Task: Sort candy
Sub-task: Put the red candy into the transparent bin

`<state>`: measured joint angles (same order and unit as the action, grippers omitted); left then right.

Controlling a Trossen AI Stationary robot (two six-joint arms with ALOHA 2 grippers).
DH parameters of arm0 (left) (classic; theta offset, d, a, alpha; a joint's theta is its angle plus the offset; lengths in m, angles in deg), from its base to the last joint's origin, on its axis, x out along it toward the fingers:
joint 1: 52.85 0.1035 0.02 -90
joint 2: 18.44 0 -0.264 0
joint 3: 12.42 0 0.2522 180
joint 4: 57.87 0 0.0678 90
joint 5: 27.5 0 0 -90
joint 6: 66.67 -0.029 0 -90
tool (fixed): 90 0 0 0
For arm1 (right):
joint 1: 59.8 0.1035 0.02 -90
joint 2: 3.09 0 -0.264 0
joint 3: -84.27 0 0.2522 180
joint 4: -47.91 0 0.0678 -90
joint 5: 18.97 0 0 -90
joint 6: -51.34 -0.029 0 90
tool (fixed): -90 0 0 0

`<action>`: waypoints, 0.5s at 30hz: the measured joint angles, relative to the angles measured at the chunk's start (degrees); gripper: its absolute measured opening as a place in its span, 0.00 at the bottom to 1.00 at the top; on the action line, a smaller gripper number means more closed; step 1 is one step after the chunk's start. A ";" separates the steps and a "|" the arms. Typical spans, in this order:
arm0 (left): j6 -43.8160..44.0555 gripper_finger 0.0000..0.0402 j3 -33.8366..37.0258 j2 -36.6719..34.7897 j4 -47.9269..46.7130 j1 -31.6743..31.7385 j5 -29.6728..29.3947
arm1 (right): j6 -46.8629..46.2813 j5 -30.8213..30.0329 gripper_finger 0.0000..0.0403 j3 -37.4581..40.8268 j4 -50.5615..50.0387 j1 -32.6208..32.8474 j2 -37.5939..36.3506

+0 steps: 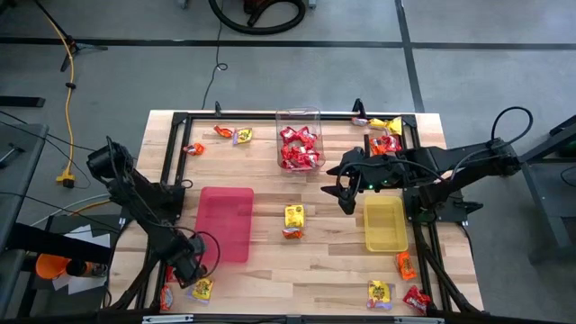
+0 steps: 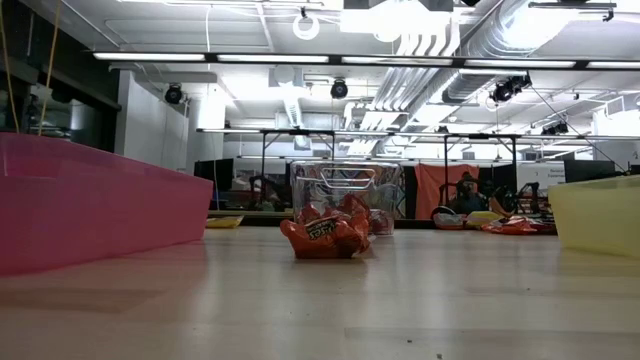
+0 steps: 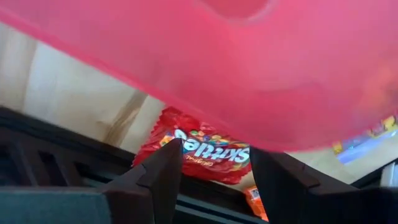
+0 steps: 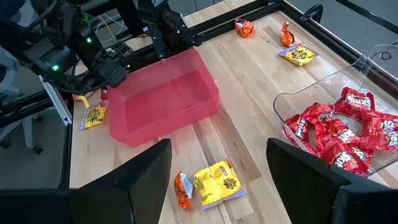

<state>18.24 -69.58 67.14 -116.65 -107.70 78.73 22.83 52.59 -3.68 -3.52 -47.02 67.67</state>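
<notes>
Small candy packets lie scattered on the wooden table. A yellow packet lies at mid-table with an orange-red one against it. A clear tub holds several red packets. My right gripper hovers open between the tub and the yellow tray, to the right of those two packets. My left gripper is open and low at the near-left corner of the pink tray, its fingers either side of a red Skittles packet lying flat beyond them.
More packets lie near the far edge and at the near-right corner. A yellow packet and an orange one sit by the left arm. Black frame rails border the table. The pink tray wall stands close by.
</notes>
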 joint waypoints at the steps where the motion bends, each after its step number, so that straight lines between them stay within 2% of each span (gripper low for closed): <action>1: 0.06 0.43 0.00 0.02 0.50 -0.71 -0.85 | 0.00 0.02 0.64 0.00 0.00 0.02 0.00; 5: 1.88 0.43 0.00 0.02 0.57 -2.84 -2.25 | 0.00 -0.04 0.64 0.00 0.00 0.00 0.00; 9: -0.09 0.43 0.00 0.04 0.55 -4.62 -3.36 | 0.00 -0.59 0.64 0.00 0.02 -0.01 0.00; 11: -3.45 0.43 0.00 0.04 0.57 -5.61 -5.04 | 0.00 -0.61 0.64 0.00 0.02 -0.03 0.00; 15: -15.56 0.43 -0.01 0.09 0.30 -6.93 -6.55 | 0.00 -0.59 0.64 0.00 0.02 -0.03 0.00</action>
<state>2.68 -69.58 67.23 -116.35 -114.63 72.17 22.83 52.00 -3.68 -3.50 -47.04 67.67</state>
